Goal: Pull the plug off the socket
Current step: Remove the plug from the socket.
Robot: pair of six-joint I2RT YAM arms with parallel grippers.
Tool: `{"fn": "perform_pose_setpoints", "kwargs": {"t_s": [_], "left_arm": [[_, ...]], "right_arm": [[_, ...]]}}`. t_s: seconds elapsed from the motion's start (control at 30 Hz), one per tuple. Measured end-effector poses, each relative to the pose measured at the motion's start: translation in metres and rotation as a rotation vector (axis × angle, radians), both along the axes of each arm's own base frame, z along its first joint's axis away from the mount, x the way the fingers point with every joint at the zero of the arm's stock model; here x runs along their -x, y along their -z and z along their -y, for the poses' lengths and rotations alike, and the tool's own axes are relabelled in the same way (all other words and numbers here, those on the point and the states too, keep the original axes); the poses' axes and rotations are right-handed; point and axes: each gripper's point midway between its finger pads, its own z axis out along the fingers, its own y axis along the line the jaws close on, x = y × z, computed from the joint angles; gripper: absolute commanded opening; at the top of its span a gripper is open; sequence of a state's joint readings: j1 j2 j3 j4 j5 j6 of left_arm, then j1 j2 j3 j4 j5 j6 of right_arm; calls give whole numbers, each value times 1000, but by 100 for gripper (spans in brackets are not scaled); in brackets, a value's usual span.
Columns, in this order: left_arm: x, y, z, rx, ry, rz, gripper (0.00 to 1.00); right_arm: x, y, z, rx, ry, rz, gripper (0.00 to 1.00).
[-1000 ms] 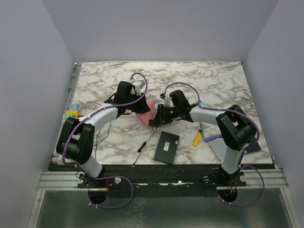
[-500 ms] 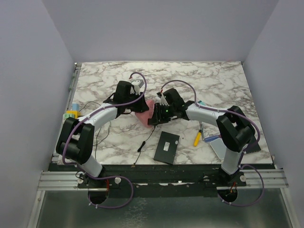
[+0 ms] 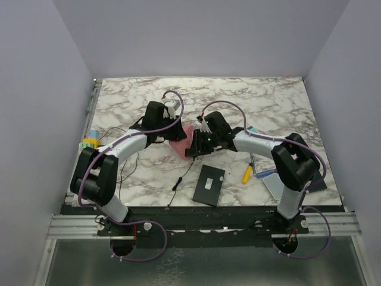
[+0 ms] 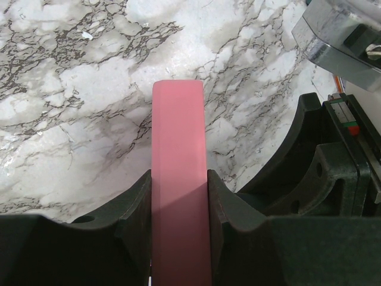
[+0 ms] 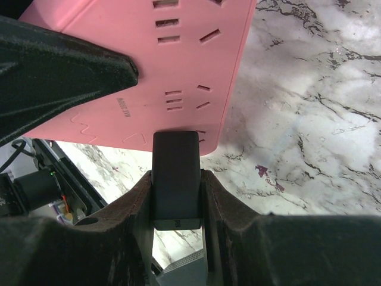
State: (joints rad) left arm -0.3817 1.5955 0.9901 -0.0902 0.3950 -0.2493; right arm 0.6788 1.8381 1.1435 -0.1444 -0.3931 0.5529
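Two claws meet at the centre of the overhead view: the left claw (image 4: 178, 179) pinches the pink socket strip (image 4: 177, 131) over the marble bench (image 4: 71, 89), while the right claw (image 5: 175, 185) pinches the black plug (image 5: 175, 158), apparently not yet pulled out.

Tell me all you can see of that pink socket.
The socket is a flat, smooth pink slab, plastic by its look, with rounded corners. Its broad face carries groups of narrow slots and faint embossed marks. The left gripper clamps it across its thin edge, and it seems to be raised at a tilt over the marble table. A black plug sits against the face near one edge, pinched by the right gripper. Its pins are hidden.
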Motion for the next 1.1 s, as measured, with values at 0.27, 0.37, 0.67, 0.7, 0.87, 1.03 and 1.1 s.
{"fn": "perform_pose_setpoints", "kwargs": {"t_s": [0.27,0.37,0.67,0.7,0.87,1.03,1.1], "left_arm": [[0,0,0,-2,5,5,0],[0,0,0,-2,6,6,0],[0,0,0,-3,7,5,0],[0,0,0,-3,7,4,0],[0,0,0,-4,7,4,0],[0,0,0,-7,9,5,0],[0,0,0,-7,10,5,0]], "right_arm": [[1,2,1,-73,-20,41,0],[1,2,1,-100,-30,57,0],[3,1,8,-185,-94,73,0],[4,0,9,-190,-103,75,0],[4,-1,12,-204,-140,86,0],[2,0,15,-198,-145,101,0],[1,0,15,-198,-146,103,0]]}}
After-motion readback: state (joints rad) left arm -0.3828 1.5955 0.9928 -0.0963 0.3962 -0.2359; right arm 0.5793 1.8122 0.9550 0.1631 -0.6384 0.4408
